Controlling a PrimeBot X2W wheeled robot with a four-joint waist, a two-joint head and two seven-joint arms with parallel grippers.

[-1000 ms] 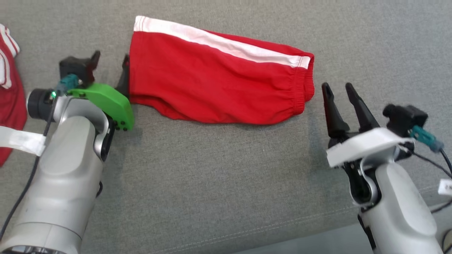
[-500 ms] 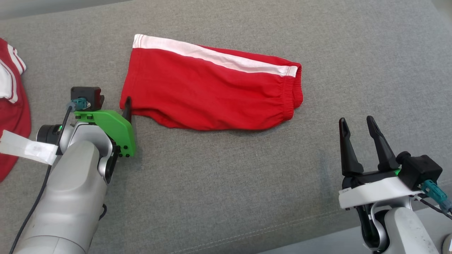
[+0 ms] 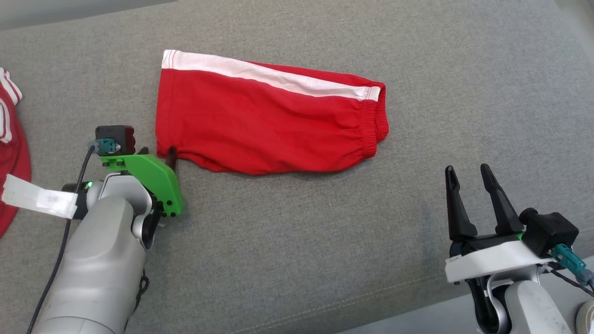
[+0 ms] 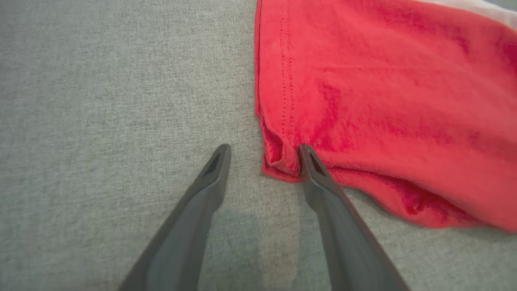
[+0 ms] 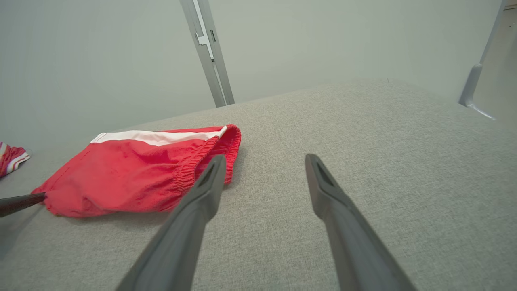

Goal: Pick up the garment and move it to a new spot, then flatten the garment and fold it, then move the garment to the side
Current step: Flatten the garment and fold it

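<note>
- garment (image 3: 269, 125): red shorts with a white stripe (image 3: 260, 76), lying flat and folded lengthwise on the grey cushion (image 3: 297, 241), elastic waistband (image 3: 371, 125) toward the robot's right, leg hem toward its left.
- left gripper (image 4: 264, 150): jaws apart, nothing held. it is low on the cushion at the near hem corner (image 4: 278, 161). one finger (image 4: 319, 178) touches the cloth at that corner, the other stands on bare cushion just beside it.
- right gripper (image 3: 467, 168): jaws spread wide, empty, over bare cushion and well apart from the waistband.
- second red striped garment (image 3: 11, 139) at the far left edge, apart from the work.
- judged step: taking hold of the hem corner to lift or shift the shorts.
- to do it well: get both layers of the corner between the fingers before closing. as it stands the cloth sits mostly against one finger, so a slight slide toward the shorts looks needed.
- keep the tips pressed down so the lower layer is scooped, not skipped.
- close fully before lifting, then lift slowly. one-corner grips let the fold fall open.
- the right gripper would help by taking the waistband end so the cloth travels level.
</note>
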